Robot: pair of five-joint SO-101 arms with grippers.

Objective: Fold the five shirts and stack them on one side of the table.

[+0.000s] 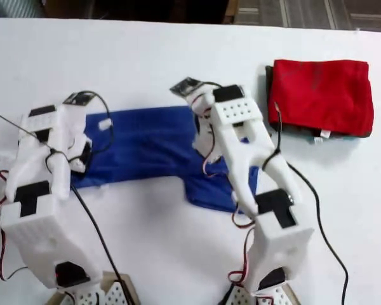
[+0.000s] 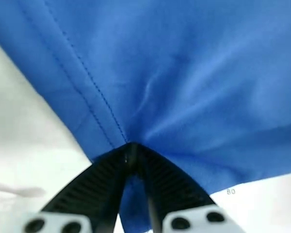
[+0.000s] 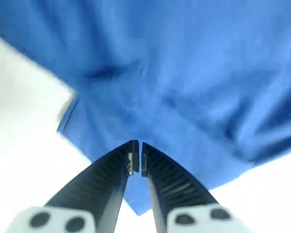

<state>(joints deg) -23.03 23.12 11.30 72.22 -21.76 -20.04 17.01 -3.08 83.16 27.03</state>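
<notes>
Blue shirt (image 1: pixel 149 143) is laid out flat mid-table as a wide band between the two arms. One lobe is extended toward the near edge beside the right arm (image 1: pixel 267 190). The shirt's left end is located at the left arm (image 1: pixel 44 178).

Left gripper (image 2: pixel 131 148): fingers are closed together at the tips, and a fold of blue cloth is pinched between them. A stitched seam (image 2: pixel 87 82) is seen running up to the pinch point. Cloth is also visible in the gap lower down between the fingers.

Right gripper (image 3: pixel 136 145): fingers are closed to a thin slit, and the shirt's cloth is beneath the empty tips. A shirt corner is seen below and between the fingers. Creases are drawn in the fabric just beyond the tips.

Red folded shirt (image 1: pixel 320 95) is placed at the table's far right, well apart from the blue one. It is set on top of a stack, with darker folded cloth (image 1: pixel 268 79) showing at the stack's left and near edges. How many pieces lie under it cannot be told.

White table (image 1: pixel 146 51) is seen around both. A black cable (image 1: pixel 317 210) is run from the right arm across the table toward the near edge. Red wires (image 1: pixel 0 190) are looped beside the left arm's base.
</notes>
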